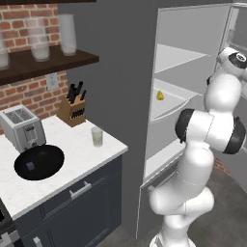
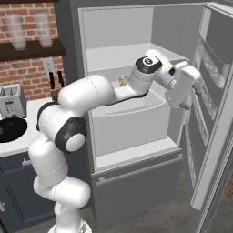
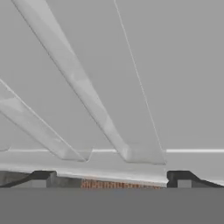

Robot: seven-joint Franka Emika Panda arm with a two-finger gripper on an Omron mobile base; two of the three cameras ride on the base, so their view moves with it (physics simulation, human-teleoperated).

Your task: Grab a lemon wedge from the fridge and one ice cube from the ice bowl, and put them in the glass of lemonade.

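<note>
The fridge [image 1: 190,29] stands open, and the lemon wedge [image 1: 159,95] lies on its middle shelf. In the right base view the lemon wedge [image 2: 123,80] peeks out just behind my forearm. My gripper [image 2: 186,105] hangs inside the fridge [image 2: 123,27], to the right of the wedge and close to the door, pointing sideways. In the hand view the fingertips [image 3: 43,177] stand wide apart, open, with the pale door racks and a strip of brick beyond them. On the counter sit the glass of lemonade [image 1: 97,136] and the black ice bowl [image 1: 39,161] holding an ice cube [image 1: 30,166].
A toaster [image 1: 21,126] and a knife block [image 1: 72,111] stand at the back of the white counter [image 1: 72,159]. Frosted glasses [image 1: 67,33] line the wooden shelf above. The fridge door [image 2: 214,91] with its racks swings open on the right, close to my hand.
</note>
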